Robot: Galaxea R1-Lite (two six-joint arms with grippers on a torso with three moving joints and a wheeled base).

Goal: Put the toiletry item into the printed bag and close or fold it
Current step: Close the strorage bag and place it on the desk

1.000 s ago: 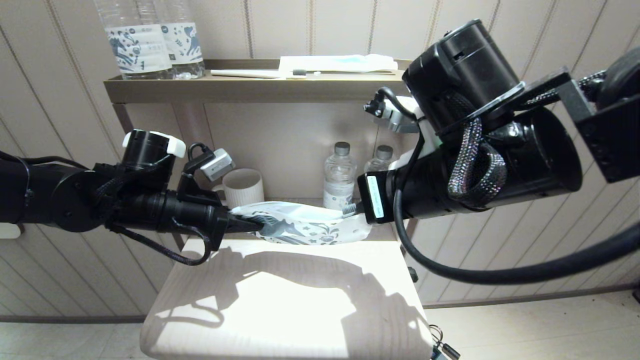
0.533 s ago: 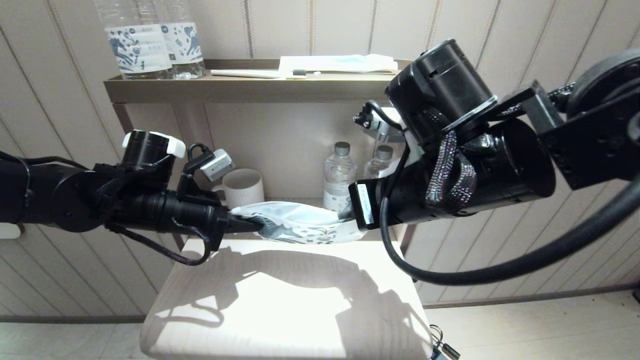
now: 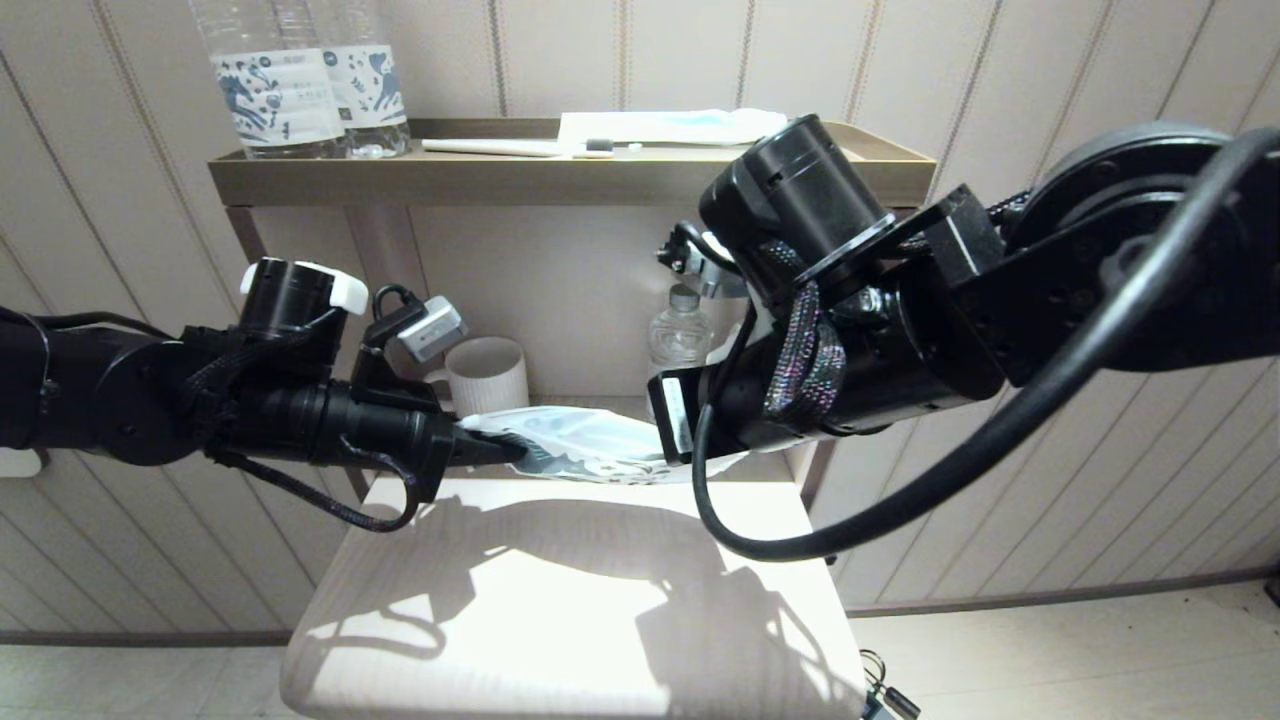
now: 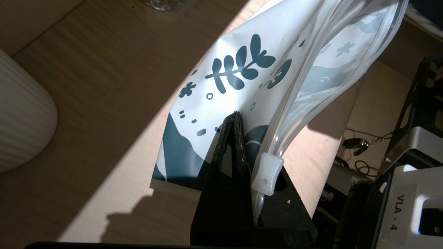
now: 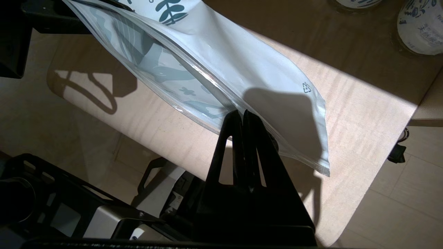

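Note:
The printed bag (image 3: pixel 590 445), white with dark-blue leaf and horse motifs, hangs stretched between both grippers just above the far edge of the small table (image 3: pixel 560 600). My left gripper (image 3: pixel 505 450) is shut on its left end. In the left wrist view this gripper (image 4: pixel 238 119) pinches the bag (image 4: pixel 225 86) right beside the white zip slider (image 4: pixel 266 171). My right gripper (image 5: pixel 243 112) is shut, tips pressed at the bag's (image 5: pixel 242 69) open zip mouth, whose two lips stand apart. The toiletry item is hidden; I cannot tell whether it sits between the right fingers.
A ribbed white cup (image 3: pixel 487 372) and a small water bottle (image 3: pixel 680 335) stand on the lower shelf behind the bag. The top tray (image 3: pixel 560 175) carries two labelled bottles (image 3: pixel 280 95), a white toothbrush (image 3: pixel 500 147) and a flat packet (image 3: pixel 690 125). Keys (image 3: pixel 885 690) hang off the table's right front corner.
My right arm has swung left toward the left gripper, covering more of the bag. The dark bristle head seen beside the right gripper earlier no longer shows. The left arm has held still.

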